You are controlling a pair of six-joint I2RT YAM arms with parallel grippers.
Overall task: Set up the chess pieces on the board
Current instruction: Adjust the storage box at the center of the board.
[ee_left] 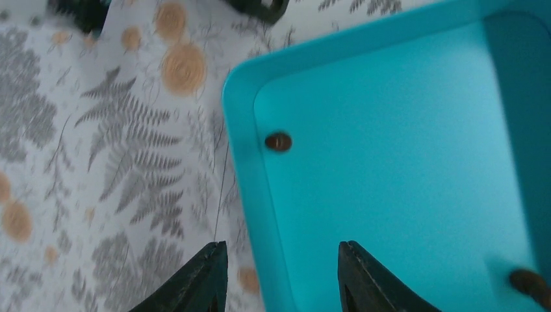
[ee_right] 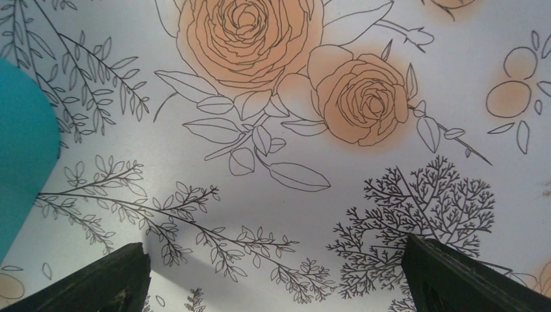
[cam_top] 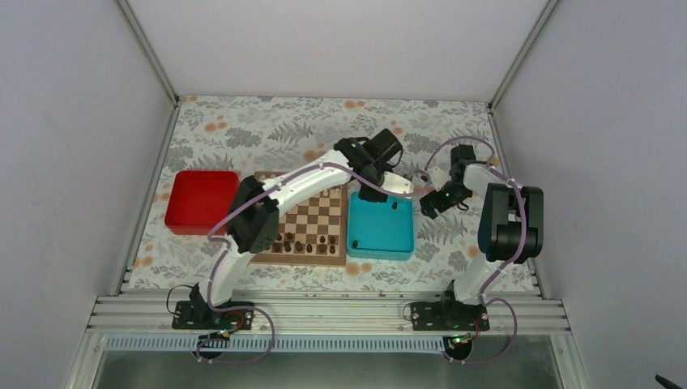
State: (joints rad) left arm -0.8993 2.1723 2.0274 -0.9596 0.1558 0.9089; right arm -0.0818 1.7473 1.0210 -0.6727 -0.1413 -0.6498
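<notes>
No legible text, labels, brands or numbers in any view. Tablecloth [ee_right: 195, 214]: floral print only, no lettering. Teal tray [ee_left: 390, 162], red tray [cam_top: 198, 198] and board [cam_top: 312, 220]: plain surfaces, no markings I can make out. Anything on the arm housings is too small to read in the top view.

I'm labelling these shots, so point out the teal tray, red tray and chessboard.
teal tray [cam_top: 381, 235]: top view, bare floor near its middle.
red tray [cam_top: 198, 201]: top view, middle of its floor.
chessboard [cam_top: 320, 212]: top view, bare squares beside the arm.
</notes>
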